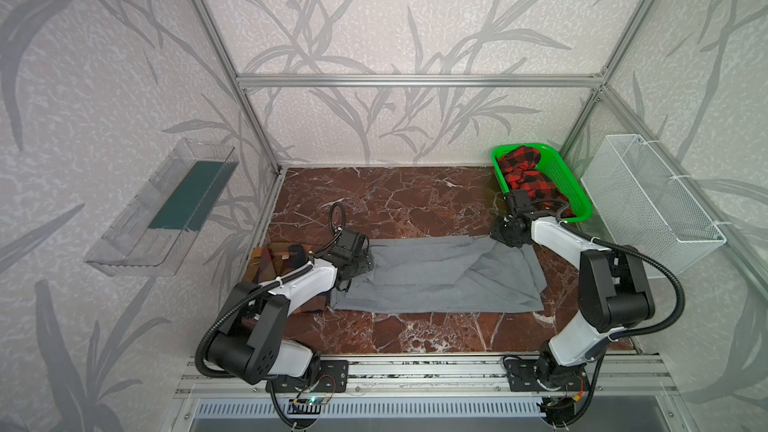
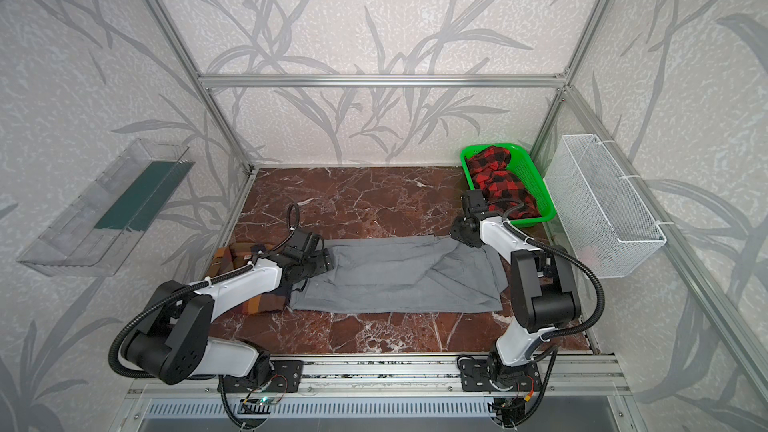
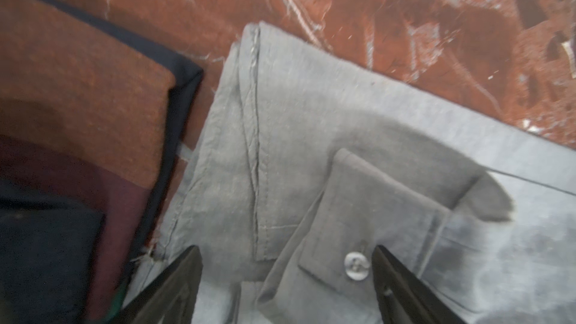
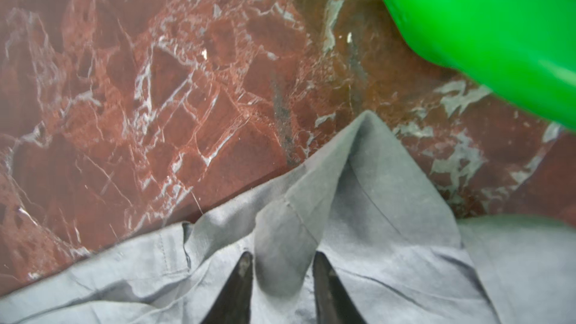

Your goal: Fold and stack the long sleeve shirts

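The grey long sleeve shirt (image 1: 436, 276) (image 2: 395, 276) lies spread and partly folded across the middle of the marble table. My left gripper (image 1: 368, 261) (image 3: 286, 249) hovers open over its left end, jaws straddling a buttoned cuff (image 3: 357, 265). My right gripper (image 1: 498, 234) (image 4: 282, 255) is at the shirt's back right corner, closing on a raised fold of grey cloth (image 4: 311, 207). The checked orange, brown and navy shirt (image 1: 270, 259) (image 3: 78, 88) lies folded at the left, partly under my left arm.
A green basket (image 1: 579, 211) (image 4: 483, 26) holding red and black plaid cloth (image 1: 528, 176) stands at the back right, close to my right gripper. A white wire basket (image 1: 652, 201) hangs on the right wall and a clear tray (image 1: 162, 209) on the left wall.
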Robot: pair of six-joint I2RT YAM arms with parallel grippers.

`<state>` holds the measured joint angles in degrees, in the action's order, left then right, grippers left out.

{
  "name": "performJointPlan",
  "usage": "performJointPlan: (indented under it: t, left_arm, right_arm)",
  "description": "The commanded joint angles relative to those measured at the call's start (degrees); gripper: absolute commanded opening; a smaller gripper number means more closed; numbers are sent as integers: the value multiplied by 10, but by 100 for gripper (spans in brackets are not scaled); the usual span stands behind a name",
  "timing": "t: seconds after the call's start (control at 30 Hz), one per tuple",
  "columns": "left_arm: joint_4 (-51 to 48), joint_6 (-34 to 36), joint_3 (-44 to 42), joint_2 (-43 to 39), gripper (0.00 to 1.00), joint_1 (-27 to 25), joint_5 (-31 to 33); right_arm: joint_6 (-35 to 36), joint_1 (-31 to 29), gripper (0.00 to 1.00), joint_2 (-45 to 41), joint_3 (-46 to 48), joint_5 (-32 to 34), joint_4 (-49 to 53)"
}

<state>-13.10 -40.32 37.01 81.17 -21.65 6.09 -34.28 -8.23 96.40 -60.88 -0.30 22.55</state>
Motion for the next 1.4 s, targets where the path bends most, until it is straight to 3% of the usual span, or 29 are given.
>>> performJointPlan:
  t: [0.0,0.1,0.27,0.57,0.8,0.9,1.07,1.27,1.37]
  left_arm:
    - [9,-18,-15,4,85,-2,13]
    - [16,-22,-26,5,85,-2,15]
    - [23,-30,-39,4,85,-1,18]
    - [35,-39,-71,-10,85,-1,37]
    - [30,-41,-68,0,85,-1,35]
    - [-6,-54,-50,-12,85,-1,46]
    - [-51,-52,-18,-65,86,-1,49]
    - [-71,6,18,-130,90,-1,80]
    - [-37,23,22,-127,91,-1,62]
  right_arm:
    - [5,2,23,5,15,10,-3]
    - [5,2,11,-5,39,5,-28]
    - [1,2,0,-38,73,7,-43]
    - [-19,15,0,-102,168,37,-70]
    - [-75,18,22,-154,265,54,-128]
    - [-68,19,31,-180,288,39,-164]
    - [-42,20,42,-237,256,25,-105]
    - [5,19,55,-307,231,-63,-98]
    - [25,8,60,-320,229,-102,-106]
